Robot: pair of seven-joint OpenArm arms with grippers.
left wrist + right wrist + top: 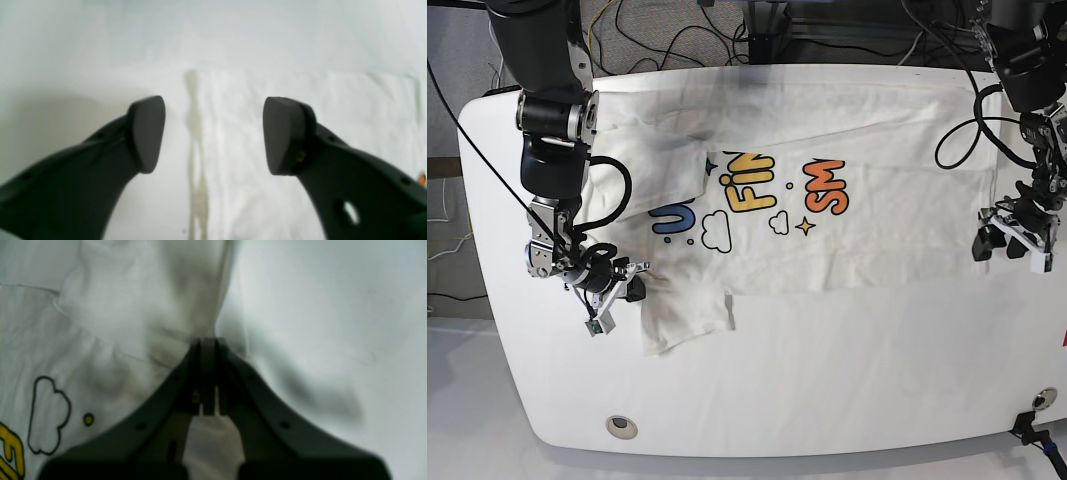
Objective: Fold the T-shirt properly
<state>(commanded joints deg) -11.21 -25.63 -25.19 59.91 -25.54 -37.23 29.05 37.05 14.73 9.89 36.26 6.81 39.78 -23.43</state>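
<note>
T-shirt (827,215) lies print-up across the upper middle of the white table (827,390) | right gripper (635,289), lower left, is pinched closed on the shirt's sleeve edge | left gripper (1011,246), far right, hangs with jaws wide apart, empty, over the hem.

Bare table (827,380) is left free from 4 to 8 o'clock; the T-shirt (877,240) is spread across the 12 o'clock half.
</note>
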